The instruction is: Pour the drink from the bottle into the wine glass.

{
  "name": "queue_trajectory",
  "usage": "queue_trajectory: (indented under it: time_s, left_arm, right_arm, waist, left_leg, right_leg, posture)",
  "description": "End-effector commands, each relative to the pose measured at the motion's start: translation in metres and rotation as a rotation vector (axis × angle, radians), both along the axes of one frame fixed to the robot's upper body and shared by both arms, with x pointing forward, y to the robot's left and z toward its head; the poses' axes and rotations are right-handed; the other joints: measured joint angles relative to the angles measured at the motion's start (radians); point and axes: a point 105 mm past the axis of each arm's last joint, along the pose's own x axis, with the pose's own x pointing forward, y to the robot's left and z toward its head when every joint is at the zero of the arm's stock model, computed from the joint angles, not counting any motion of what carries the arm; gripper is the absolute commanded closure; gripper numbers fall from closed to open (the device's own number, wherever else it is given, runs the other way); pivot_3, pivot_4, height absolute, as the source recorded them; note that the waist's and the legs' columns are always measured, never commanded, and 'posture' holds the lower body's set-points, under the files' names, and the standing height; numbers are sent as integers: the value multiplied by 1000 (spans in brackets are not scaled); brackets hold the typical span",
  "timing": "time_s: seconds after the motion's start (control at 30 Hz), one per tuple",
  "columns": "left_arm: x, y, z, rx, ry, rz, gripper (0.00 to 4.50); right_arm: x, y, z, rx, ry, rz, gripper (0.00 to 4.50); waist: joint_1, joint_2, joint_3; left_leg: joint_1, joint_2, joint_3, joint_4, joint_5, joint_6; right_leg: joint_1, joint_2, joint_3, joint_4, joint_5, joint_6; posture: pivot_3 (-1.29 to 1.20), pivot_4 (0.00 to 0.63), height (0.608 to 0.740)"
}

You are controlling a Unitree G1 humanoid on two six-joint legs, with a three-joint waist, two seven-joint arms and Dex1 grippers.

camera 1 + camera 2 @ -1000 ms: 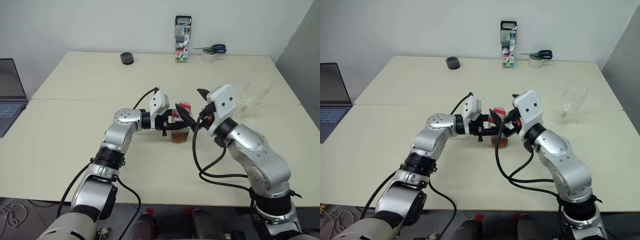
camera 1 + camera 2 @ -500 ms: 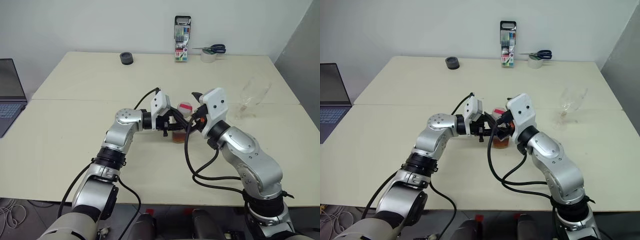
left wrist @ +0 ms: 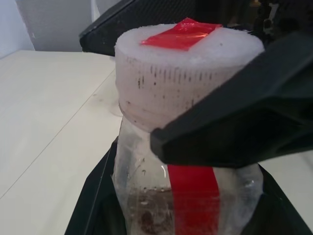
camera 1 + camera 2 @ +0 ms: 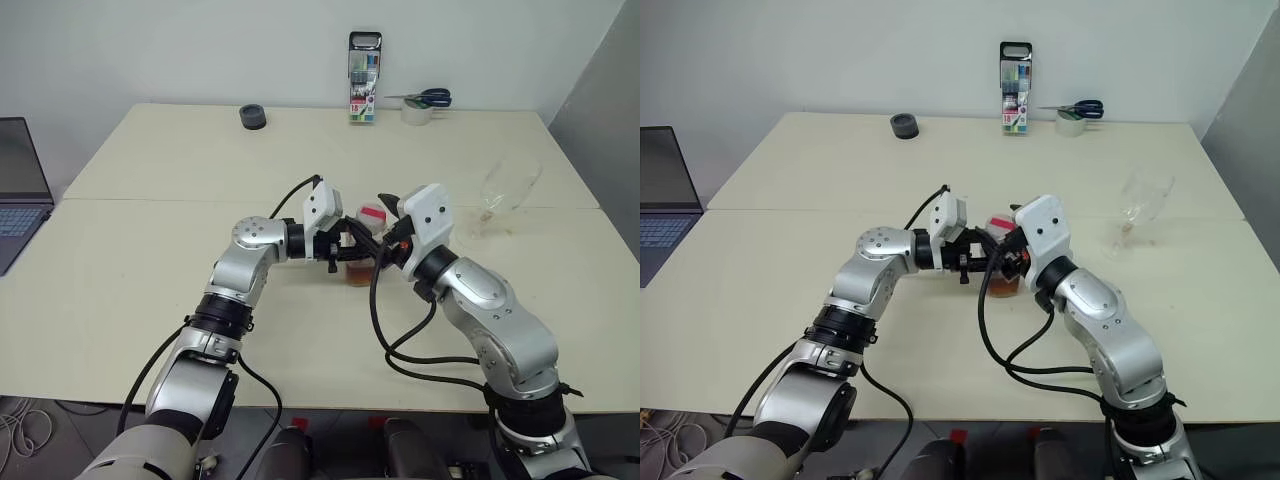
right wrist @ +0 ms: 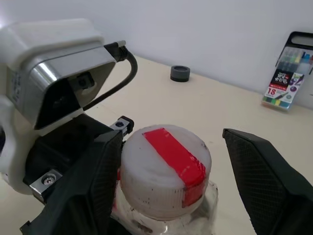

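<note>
The bottle (image 4: 362, 252) stands upright at the table's middle, small and clear, with a red label strip (image 3: 193, 196) and a white cap carrying red tape (image 5: 168, 166). The amber drink (image 4: 1004, 286) fills only its bottom. My left gripper (image 4: 354, 250) reaches in level from the left and is shut on the bottle's body. My right gripper (image 5: 171, 147) comes from the right at cap height. It is open, with one finger (image 5: 95, 186) close against the cap and the other finger (image 5: 264, 181) standing clear of it. The wine glass (image 4: 505, 190) stands empty at the right.
At the table's far edge are a marker pack (image 4: 365, 78), a tape roll with blue scissors on it (image 4: 420, 108) and a small dark round object (image 4: 254, 117). A laptop (image 4: 20, 190) sits off the left edge. A seam (image 4: 150, 198) runs across the tabletop.
My right gripper has shifted left from beside the bottle and now straddles the cap. The left gripper and the bottle have stayed where they were.
</note>
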Motion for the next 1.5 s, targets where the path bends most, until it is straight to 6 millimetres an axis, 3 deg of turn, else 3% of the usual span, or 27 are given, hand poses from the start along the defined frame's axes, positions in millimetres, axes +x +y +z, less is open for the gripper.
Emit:
queue_trajectory:
  time_s: [0.03,0.2,0.27,0.43,0.7,0.8,0.93,0.97,1.07,1.2,1.5]
  left_arm:
    - [-5,-3,17,-6,-63,-34,2694]
    - [-5,4,16,27,-69,-50,2700]
    - [-3,7,17,29,-76,-41,2701]
    - [-3,9,16,17,-73,-18,2702]
    - [-5,10,11,5,-53,-10,2702]
    - [-2,11,12,-11,-41,15,2702]
    - [1,13,11,-20,-28,35,2702]
    - [1,13,11,-19,-28,37,2702]
    - [3,13,10,-12,-31,46,2702]
    - [6,10,11,-11,-44,63,2702]
    - [8,4,14,-12,-55,58,2702]
  right_arm:
    - [-9,4,16,-14,-82,160,1240]
    - [-6,-9,14,-218,-29,483,2581]
    - [1,-16,18,-231,22,538,2593]
    - [-3,-16,16,-259,38,596,2593]
    - [0,-19,18,-204,43,535,2594]
    - [1,-25,24,-147,2,439,1585]
    - [-12,-27,26,-107,-26,372,208]
    - [-18,-24,26,-88,-25,363,53]
    - [-25,-20,25,-46,-25,293,0]
    - [-6,-21,21,-9,-59,27,0]
    - [-14,3,13,17,-15,47,0]
  waist:
    - [0,0,0]
    - [-1,0,0]
    - [-2,1,0]
    - [-1,1,0]
    - [-1,1,0]
    - [0,1,0]
    - [2,1,0]
    - [3,1,0]
    - [4,1,0]
    - [2,1,0]
    - [0,1,0]
  left_leg:
    - [0,0,0,0,0,0]
    - [0,-1,2,1,-2,4]
    - [1,0,3,0,-2,4]
    - [0,0,2,0,-1,3]
    - [0,0,0,1,-1,2]
    - [0,0,0,1,0,1]
    - [0,0,-1,0,0,1]
    - [0,0,-1,1,0,0]
    - [0,0,-1,0,0,0]
    - [0,0,0,0,0,0]
    - [0,0,-1,0,0,0]
  right_leg:
    - [0,0,0,0,0,0]
    - [1,0,0,-1,0,0]
    - [1,0,-1,0,0,0]
    - [1,0,-1,0,0,0]
    - [0,-1,0,0,0,0]
    - [0,-1,0,0,0,0]
    - [0,-1,0,0,0,0]
    - [0,-1,0,0,0,0]
    - [0,-1,0,0,0,0]
    - [0,-1,0,0,0,0]
    - [0,0,0,0,0,0]
  posture:
    - [0,150,740]
    - [0,150,740]
    - [0,150,740]
    - [0,150,740]
    - [0,150,740]
    - [0,150,740]
    - [0,150,740]
    - [0,150,740]
    - [0,150,740]
    - [0,150,740]
    - [0,150,740]
